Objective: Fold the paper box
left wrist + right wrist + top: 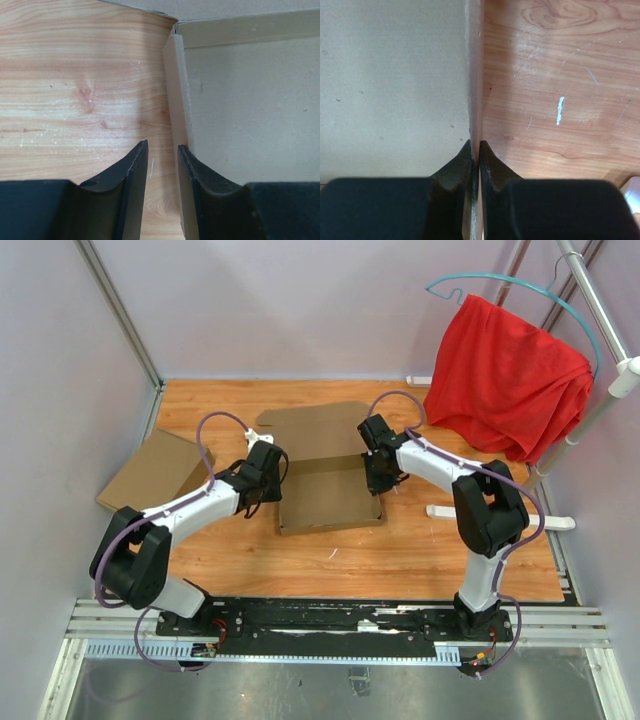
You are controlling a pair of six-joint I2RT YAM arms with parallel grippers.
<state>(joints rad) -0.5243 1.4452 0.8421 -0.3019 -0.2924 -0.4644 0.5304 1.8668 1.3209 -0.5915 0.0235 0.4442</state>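
Observation:
The paper box [330, 495] lies in the middle of the table as a shallow brown tray, its lid flap [312, 428] flat behind it. At the box's left wall [176, 90] my left gripper [264, 476] [162, 146] is open with a narrow gap. The wall leans against the inner face of the right finger [200, 185], and bare wood shows beside the left finger [131, 185]. On the opposite side my right gripper [378, 476] [475, 143] is shut on the box's right wall [474, 75], which runs straight up from between its fingertips. The box floor [390, 85] is bare.
A lighter cardboard box [152, 472] lies at the table's left edge. A red cloth [505, 375] hangs from a teal hanger on a white rack at the back right. The rack's white foot [450, 512] lies on the wood right of the box.

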